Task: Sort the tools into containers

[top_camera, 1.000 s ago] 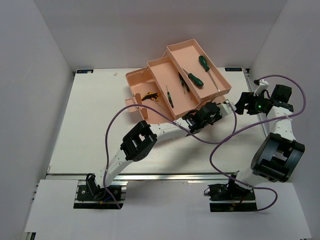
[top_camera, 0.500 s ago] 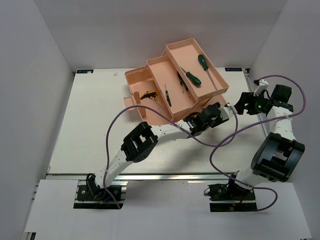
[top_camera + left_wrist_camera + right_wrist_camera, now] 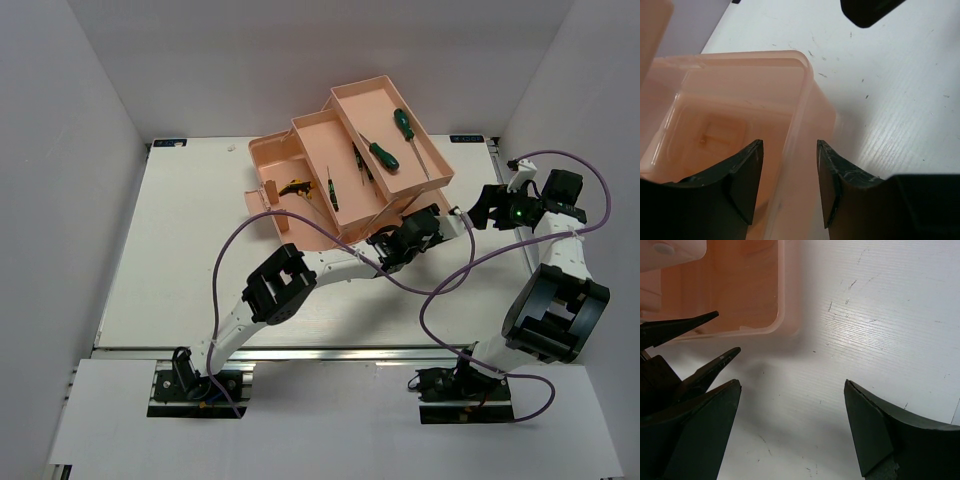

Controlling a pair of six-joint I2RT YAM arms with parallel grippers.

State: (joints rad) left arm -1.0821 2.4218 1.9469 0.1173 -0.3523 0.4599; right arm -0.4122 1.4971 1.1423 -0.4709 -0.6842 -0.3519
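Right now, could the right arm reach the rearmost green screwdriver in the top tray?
Probably yes: the right gripper stands open beside that top tray, and the screwdriver lies uncovered, nothing above it.

Nothing readable here tbh: no lettering can be made out on the toolbox (image 3: 362, 104) or the table (image 3: 180, 250).

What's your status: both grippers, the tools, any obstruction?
Left gripper open, straddling toolbox corner wall. Right gripper open, empty, over table beside toolbox. Visible screwdrivers all in trays. No obstruction seen.
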